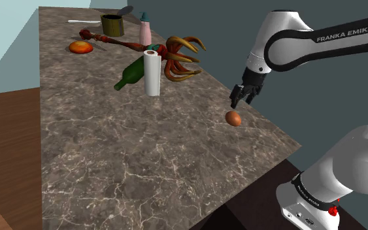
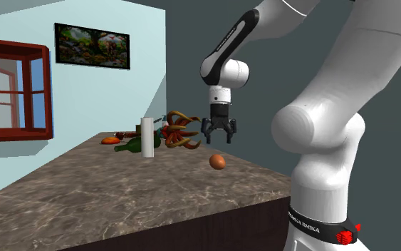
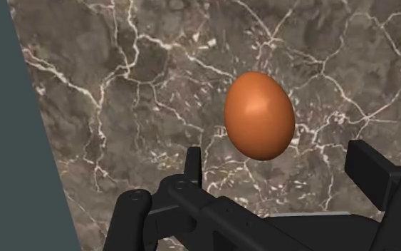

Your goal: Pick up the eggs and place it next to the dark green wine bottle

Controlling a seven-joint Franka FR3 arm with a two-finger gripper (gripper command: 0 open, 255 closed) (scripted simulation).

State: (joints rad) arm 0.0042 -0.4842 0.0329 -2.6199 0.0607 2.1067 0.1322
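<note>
**A:** Run me along the marbled counter (image 1: 110, 157), from the shoulder view's left.

**B:** After the orange-red fruit, the white spoon and the pot comes the dark green wine bottle (image 1: 131, 73), lying on its side, well apart from the fingers. A white roll (image 1: 152, 74) stands upright just beside it, on the side nearer the fingers. Then there is bare stone, and then the gripper (image 1: 241, 98) near the counter's edge.

**A:** And the egg?

**B:** The brown egg (image 1: 233, 118) rests on the stone just below the fingertips. Seen along the hand, it lies in the gap between the two fingers, a little closer to one than the other, and touches neither.

**A:** So the fingers are holding nothing?

**B:** Yes, they're spread wide with nothing in them.

**A:** How do you expect it to handle?

**B:** I'd say it's light, stiff and thin-shelled. The surface is smooth and curved, so it's likely to roll at a nudge or slip out of a hard pinch. It should crack before it gives.

**A:** Where would you take hold?

**B:** Across the widest part of its middle, with one pad on each flank. The hand should be centred so both pads meet it together, and the squeeze should be gentle.
</note>
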